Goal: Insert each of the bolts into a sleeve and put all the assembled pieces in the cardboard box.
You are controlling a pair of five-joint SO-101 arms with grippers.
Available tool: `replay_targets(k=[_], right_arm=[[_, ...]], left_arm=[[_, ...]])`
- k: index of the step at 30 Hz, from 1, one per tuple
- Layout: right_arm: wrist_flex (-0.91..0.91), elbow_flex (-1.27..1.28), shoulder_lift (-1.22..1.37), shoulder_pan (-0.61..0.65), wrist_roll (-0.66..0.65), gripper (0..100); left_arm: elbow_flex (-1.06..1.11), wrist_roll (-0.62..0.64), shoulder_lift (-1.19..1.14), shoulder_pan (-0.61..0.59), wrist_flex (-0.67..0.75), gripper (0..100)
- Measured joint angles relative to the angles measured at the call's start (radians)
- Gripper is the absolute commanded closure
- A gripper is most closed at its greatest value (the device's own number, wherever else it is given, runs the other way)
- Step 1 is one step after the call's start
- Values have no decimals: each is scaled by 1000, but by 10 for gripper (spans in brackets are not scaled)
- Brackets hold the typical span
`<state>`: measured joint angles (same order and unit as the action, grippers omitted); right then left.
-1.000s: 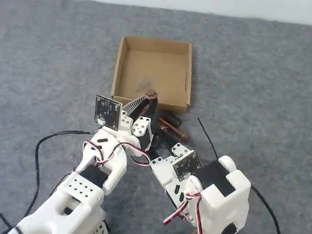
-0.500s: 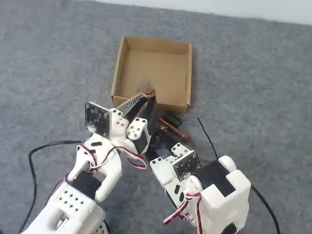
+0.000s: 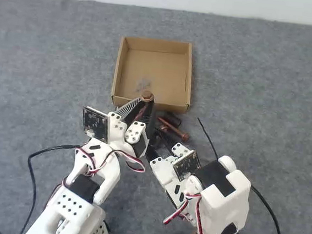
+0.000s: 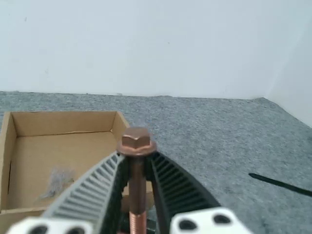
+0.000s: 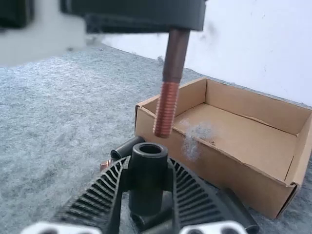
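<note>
**Bolt above sleeve, eased back**

Eased back a touch with the left gripper (image 4: 136,158), clamped on one upright copper bolt (image 4: 136,144) — hex head up, threaded tip just above one black tubular sleeve (image 5: 147,187) pinched in the right gripper (image 5: 147,164). Beyond — one open cardboard box (image 3: 117,69) holding grey lint (image 5: 195,134), on nubby grey carpet (image 3: 270,78), against a white wall (image 4: 146,44).

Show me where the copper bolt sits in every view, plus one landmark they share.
High view: bolt upright in the left gripper, by the near wall of the cardboard box.
Left wrist view: bolt head-up between the fingers.
Right wrist view: bolt's threaded tip above the sleeve.
Shared landmark: the cardboard box.
</note>
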<state>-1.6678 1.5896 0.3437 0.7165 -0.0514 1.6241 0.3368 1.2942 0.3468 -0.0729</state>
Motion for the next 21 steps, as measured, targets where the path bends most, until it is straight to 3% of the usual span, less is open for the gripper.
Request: replay_targets(k=[21], right_arm=[[0, 0, 0, 0, 0, 992]], left_arm=[[-2, 54, -74, -5, 18, 988]])
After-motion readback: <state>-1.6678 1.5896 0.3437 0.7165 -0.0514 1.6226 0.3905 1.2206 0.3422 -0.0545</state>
